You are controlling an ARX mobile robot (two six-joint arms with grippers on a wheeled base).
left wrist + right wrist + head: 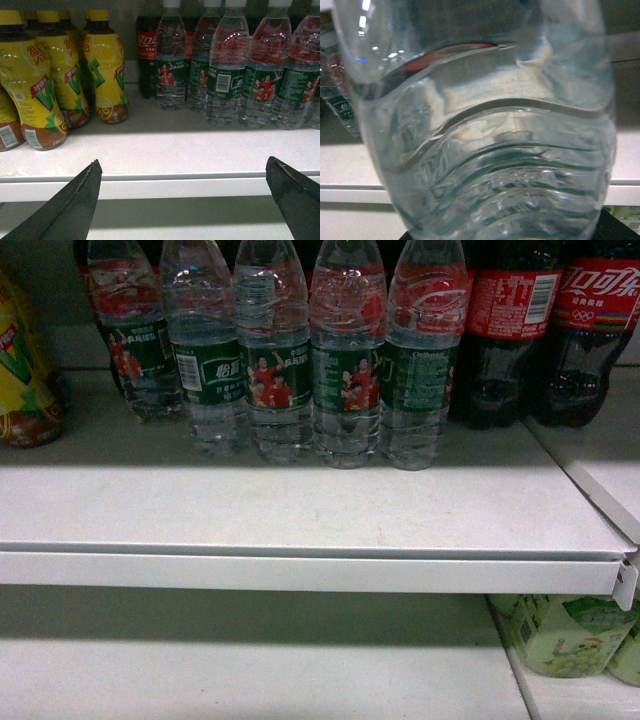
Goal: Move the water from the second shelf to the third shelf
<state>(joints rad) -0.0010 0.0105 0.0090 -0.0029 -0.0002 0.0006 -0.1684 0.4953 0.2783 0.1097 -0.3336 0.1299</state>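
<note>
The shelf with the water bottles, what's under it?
Under the white shelf there's another shelf, bare in front, with pale green cartons at the right. Its back part is covered by the upper shelf.

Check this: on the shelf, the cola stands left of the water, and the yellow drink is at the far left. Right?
No. The head view shows the cola right of the water; the yellow drink is at the far left.
</note>
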